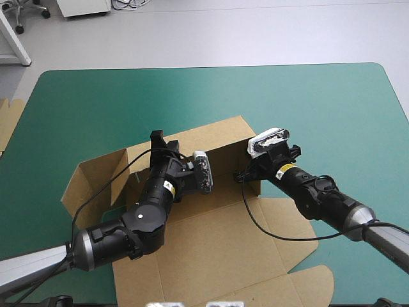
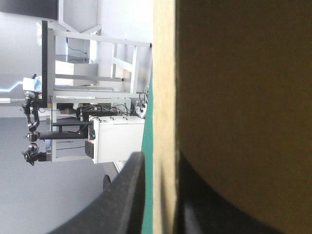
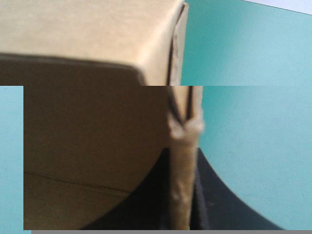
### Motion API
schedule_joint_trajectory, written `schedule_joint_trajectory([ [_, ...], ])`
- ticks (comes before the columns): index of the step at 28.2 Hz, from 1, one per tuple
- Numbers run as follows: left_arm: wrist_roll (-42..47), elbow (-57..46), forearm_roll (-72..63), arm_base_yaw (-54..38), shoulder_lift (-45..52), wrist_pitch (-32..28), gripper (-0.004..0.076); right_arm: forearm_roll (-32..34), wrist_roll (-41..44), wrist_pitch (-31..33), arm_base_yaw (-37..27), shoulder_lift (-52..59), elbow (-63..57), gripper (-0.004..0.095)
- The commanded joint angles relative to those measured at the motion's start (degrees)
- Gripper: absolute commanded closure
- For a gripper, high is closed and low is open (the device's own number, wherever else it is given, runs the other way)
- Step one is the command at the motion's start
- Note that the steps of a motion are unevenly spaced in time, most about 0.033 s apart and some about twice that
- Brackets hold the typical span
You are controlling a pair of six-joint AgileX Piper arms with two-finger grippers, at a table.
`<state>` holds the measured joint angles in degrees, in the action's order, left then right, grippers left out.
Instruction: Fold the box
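Observation:
The brown box (image 1: 217, 246) lies mid-table with its back wall and left side flap raised and its wide lid panel flat toward the near edge. My left gripper (image 1: 160, 144) sits at the top of the back wall. In the left wrist view the gripper (image 2: 163, 200) has one black finger on each side of the board's edge (image 2: 165, 73), opening. My right gripper (image 1: 245, 174) is at the box's right corner. In the right wrist view the gripper (image 3: 184, 195) pinches a thin upright wall edge (image 3: 185, 146), with the box's corner (image 3: 87, 122) ahead.
The teal-green cover (image 1: 307, 102) lies bare beyond and to the right of the box. An edge of more brown board (image 1: 7, 121) shows at the table's left edge. Lid flaps (image 1: 291, 220) spread flat under the right arm.

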<state>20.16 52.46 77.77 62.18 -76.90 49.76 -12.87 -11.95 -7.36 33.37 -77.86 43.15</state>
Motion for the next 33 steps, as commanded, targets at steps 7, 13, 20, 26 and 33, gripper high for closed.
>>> schedule_joint_trajectory([
  [7,0.8,1.8,2.6,6.5,3.9,7.0,0.0486,0.8,-0.6,-3.3,-0.2,1.1,1.7,0.0911],
  [13,1.0,2.5,0.8,11.9,4.3,12.0,0.0486,-0.2,-0.6,-3.5,-0.2,0.2,1.7,0.0911],
  [20,4.1,6.1,-1.2,16.1,4.7,20.0,0.0489,-0.8,-0.6,-4.0,-0.2,-0.3,1.7,0.0911],
  [26,3.8,21.3,-11.8,15.0,6.2,13.7,0.0730,-1.5,-0.6,-3.9,-0.2,-0.4,1.7,0.0911],
  [33,2.0,30.2,-13.4,-2.3,6.5,7.1,0.0730,-1.6,-0.6,-3.4,-0.2,-0.4,1.7,0.0911],
])
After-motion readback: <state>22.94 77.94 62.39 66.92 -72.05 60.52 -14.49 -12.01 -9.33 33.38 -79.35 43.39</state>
